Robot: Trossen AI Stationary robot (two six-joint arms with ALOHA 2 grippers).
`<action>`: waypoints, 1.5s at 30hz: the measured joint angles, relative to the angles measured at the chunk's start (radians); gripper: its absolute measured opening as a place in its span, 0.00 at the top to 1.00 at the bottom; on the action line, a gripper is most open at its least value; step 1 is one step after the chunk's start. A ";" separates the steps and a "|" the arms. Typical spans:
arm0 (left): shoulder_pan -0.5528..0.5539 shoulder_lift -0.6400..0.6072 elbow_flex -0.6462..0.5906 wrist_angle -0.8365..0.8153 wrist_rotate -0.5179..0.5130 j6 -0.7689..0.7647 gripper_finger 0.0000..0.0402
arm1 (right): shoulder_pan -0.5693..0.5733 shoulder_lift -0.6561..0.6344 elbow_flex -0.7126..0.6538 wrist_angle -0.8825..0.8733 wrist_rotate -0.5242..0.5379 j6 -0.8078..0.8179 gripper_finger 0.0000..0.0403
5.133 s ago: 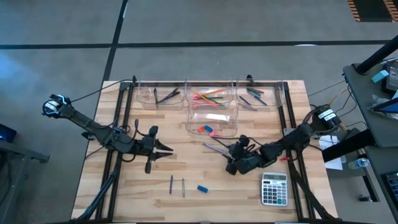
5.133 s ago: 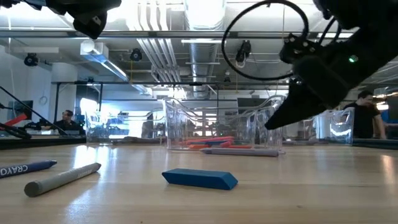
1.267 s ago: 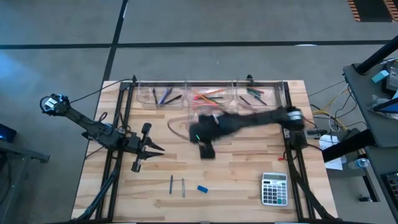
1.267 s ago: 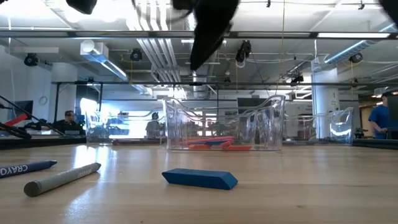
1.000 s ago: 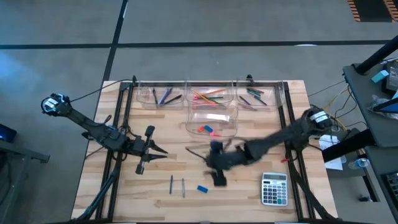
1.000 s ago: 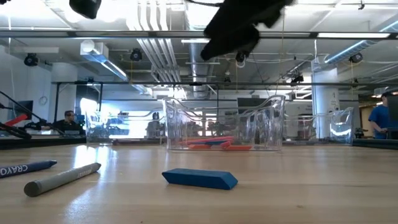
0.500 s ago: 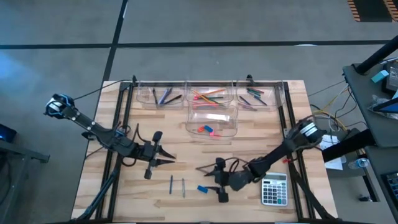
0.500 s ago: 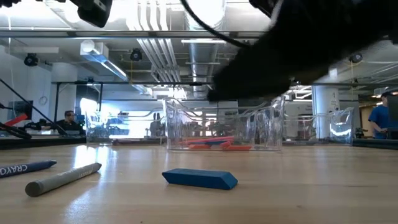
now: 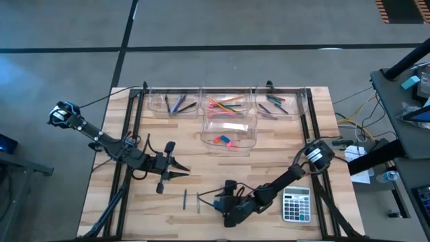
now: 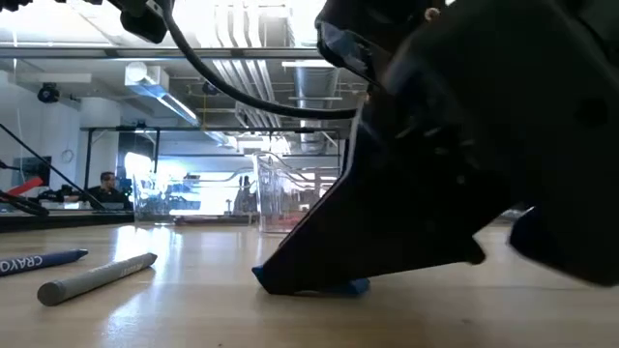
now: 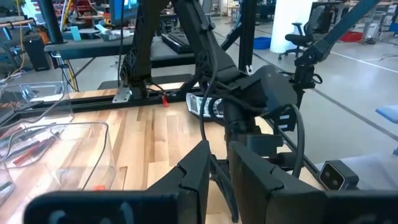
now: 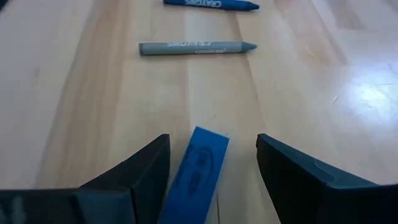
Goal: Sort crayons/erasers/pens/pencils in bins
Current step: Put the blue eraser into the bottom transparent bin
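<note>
Right hand (image 12: 211,163) low at the near edge of the table (image 9: 295,144), bottom centre of the high view, fingers (image 12: 140,171) spread wide apart on either side of a blue eraser (image 12: 198,165); eraser lying flat on the wood between the fingers, not clamped. In the low view, eraser (image 10: 353,286) mostly hidden behind the dark bulk of that hand, only its ends peeking out at lower centre. Just beyond the eraser in the right wrist view, a grey crayon (image 12: 198,48) and, farther on, a blue crayon (image 12: 211,4), both lying loose; same pair at lower left of the low view and just left of the right hand in the high view.

Left hand (image 9: 181,169) hovering over the left-centre of the table, well apart from the loose items, fingers (image 11: 194,177) drawn nearly together with only a narrow slit between, holding nothing.

Four clear bins in the upper half of the high view: three in a row along the far edge, left bin (image 9: 155,105) with dark pens, middle bin (image 9: 207,94) with orange and green pencils, right bin (image 9: 298,102) with green and dark crayons; fourth bin (image 9: 209,131) just in front of the middle one, with a pink eraser and a blue one inside. Grey calculator (image 9: 295,203) at lower right of the high view, just beside the right arm.
</note>
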 joint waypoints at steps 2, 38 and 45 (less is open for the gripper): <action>0.000 0.000 0.000 0.000 0.000 0.000 0.88 | 0.001 0.012 0.021 -0.040 0.017 0.017 0.43; 0.000 0.000 -0.001 0.000 0.001 0.000 0.88 | -0.009 -0.113 0.029 -0.303 -0.060 0.028 0.98; 0.000 0.000 -0.001 0.000 0.001 0.000 0.88 | -0.010 -0.187 0.008 -0.337 -0.009 0.031 0.98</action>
